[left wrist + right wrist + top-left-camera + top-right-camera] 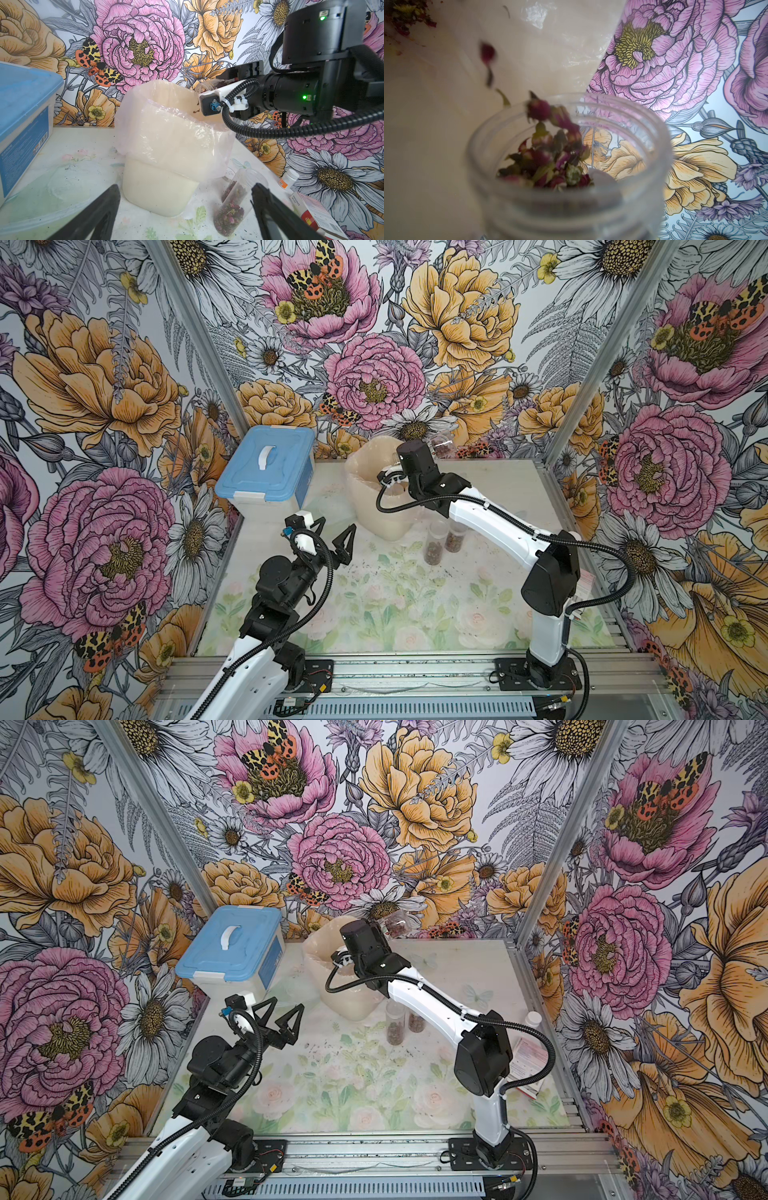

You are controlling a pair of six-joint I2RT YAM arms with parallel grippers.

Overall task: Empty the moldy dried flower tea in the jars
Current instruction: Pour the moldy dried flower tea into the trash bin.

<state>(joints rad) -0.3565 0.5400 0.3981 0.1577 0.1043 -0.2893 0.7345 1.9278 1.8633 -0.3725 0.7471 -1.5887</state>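
**Worktop (374, 614).** Carries all the items. Dark specks lie scattered across its middle.

**Storage box (266, 464).** Blue lid, closed, at the back on the left. Not involved in this step.

**Lined bin (374, 514).** Cream, with a loose clear liner folded over its rim. It stands behind the two standing jars (444, 541).

**Right gripper (226, 83).** Its fingers are clamped on the held jar (612, 116), which is tipped mouth-down over the far side of the bin. The right forearm passes above the two standing jars.

**Left gripper (337, 529).** Its fingers are spread wide and hold nothing. It hovers near the front of the bin.

**Dried flower tea (550, 162).**
- Part of it sits in the mouth of the held jar.
- A few buds are in mid-fall.
- A small heap (404, 14) lies on the liner inside the bin.
- Both standing jars hold tea.

**Hazards.**
1. The mouth is close to the liner's edge. A clump releasing at once could scatter buds over the rim.
2. The jar wall is smooth. Shaking it may let it slip through the fingers.
3. A low retreat of the right arm could topple the standing jars.
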